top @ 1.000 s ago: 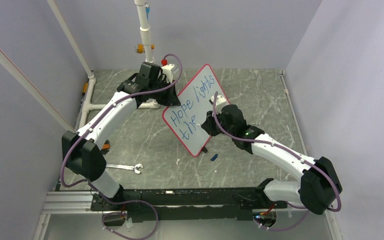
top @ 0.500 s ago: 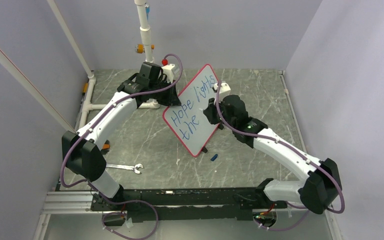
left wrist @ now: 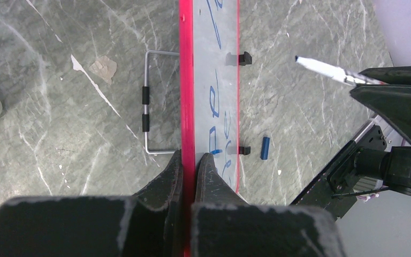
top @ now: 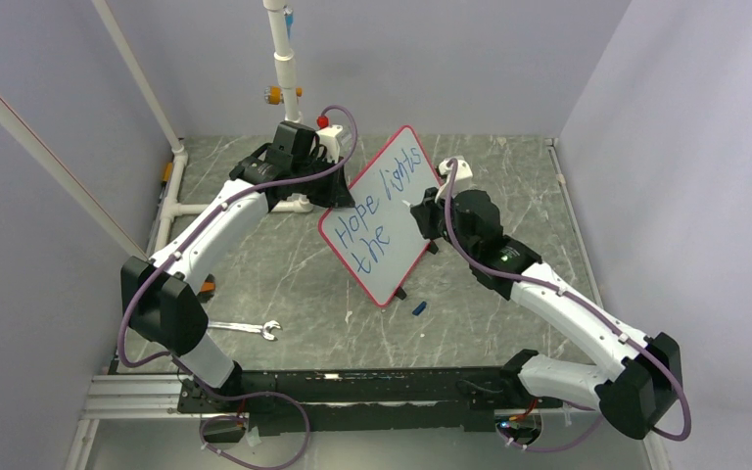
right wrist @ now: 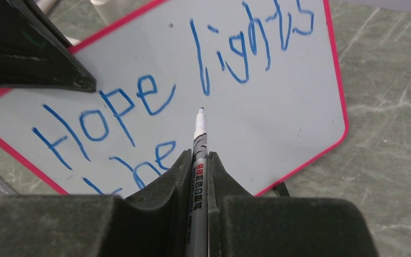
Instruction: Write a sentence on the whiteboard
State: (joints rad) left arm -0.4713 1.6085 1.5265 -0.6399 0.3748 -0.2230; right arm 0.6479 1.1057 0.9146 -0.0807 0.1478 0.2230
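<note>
The whiteboard stands tilted on its black feet in the middle of the table and has a red border. The sentence in blue marker reads "Hope lights" with "the" below it; it also shows in the right wrist view. My left gripper is shut on the board's far-left edge; in its wrist view the fingers clamp the red rim. My right gripper is shut on a grey marker. The marker tip points at the board face, just below "lights".
A blue marker cap lies on the table in front of the board, also seen in the left wrist view. A wire stand lies behind the board. A wrench lies near the left arm's base. A white pole stands at the back.
My right gripper has drawn the marker away from the board, moving right and farther back from the "the" line. The left gripper and the board have not moved.
</note>
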